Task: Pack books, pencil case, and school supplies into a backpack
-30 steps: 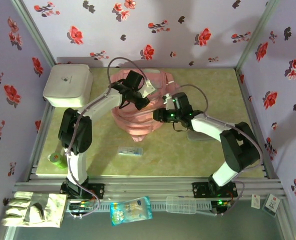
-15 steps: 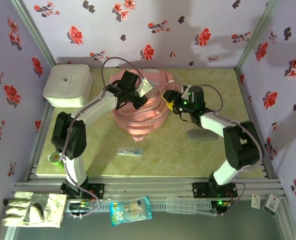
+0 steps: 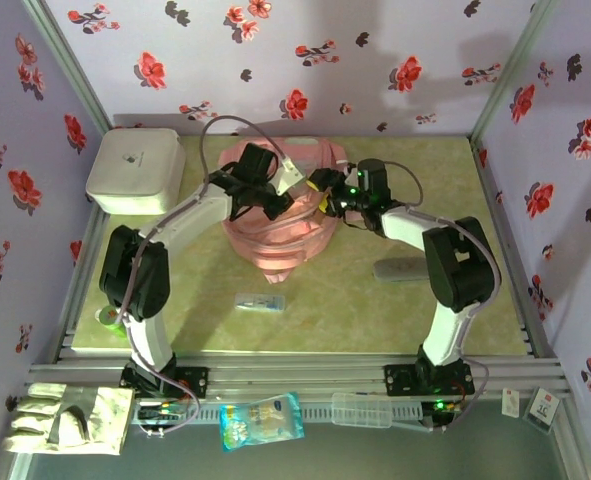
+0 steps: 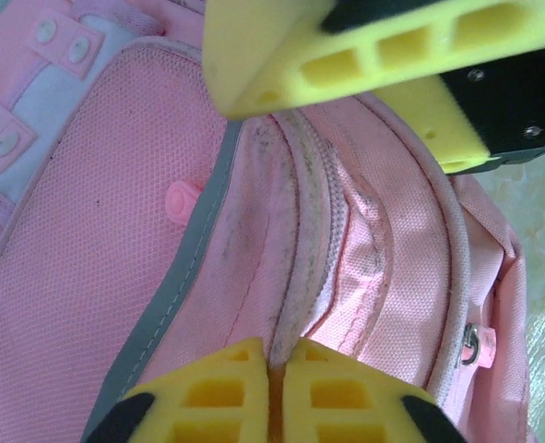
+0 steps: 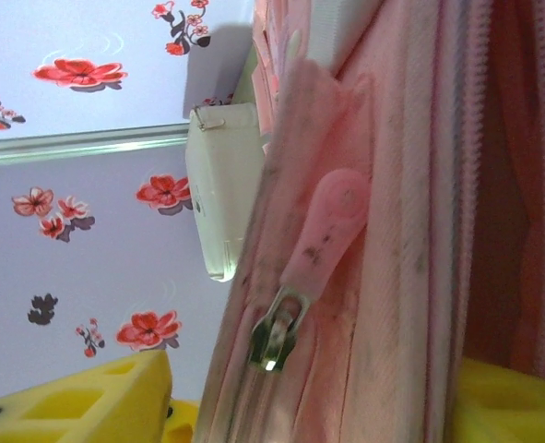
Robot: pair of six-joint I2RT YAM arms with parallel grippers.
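Observation:
The pink backpack (image 3: 275,235) lies mid-table. My left gripper (image 3: 273,203) is over its top and, in the left wrist view, the left gripper (image 4: 277,355) is shut on a fold of the backpack (image 4: 115,231) at the zip seam. My right gripper (image 3: 325,196) is at the backpack's right upper edge. Its jaws are open, and the right gripper (image 5: 309,392) straddles the fabric edge with the pink zip pull (image 5: 325,226). The grey pencil case (image 3: 400,268) lies to the right. A clear packet (image 3: 260,302) and a green roll (image 3: 108,318) lie nearer. The books are out of view.
A white rounded box (image 3: 135,170) sits at the back left corner. On the front rail lie a glove (image 3: 65,418), a blue-white bag (image 3: 261,420) and a clear tray (image 3: 363,408). Flowered walls close in three sides.
The right gripper has swung from the backpack's near right side up to its upper right edge and opened. The left gripper stays pinched on the backpack's top.

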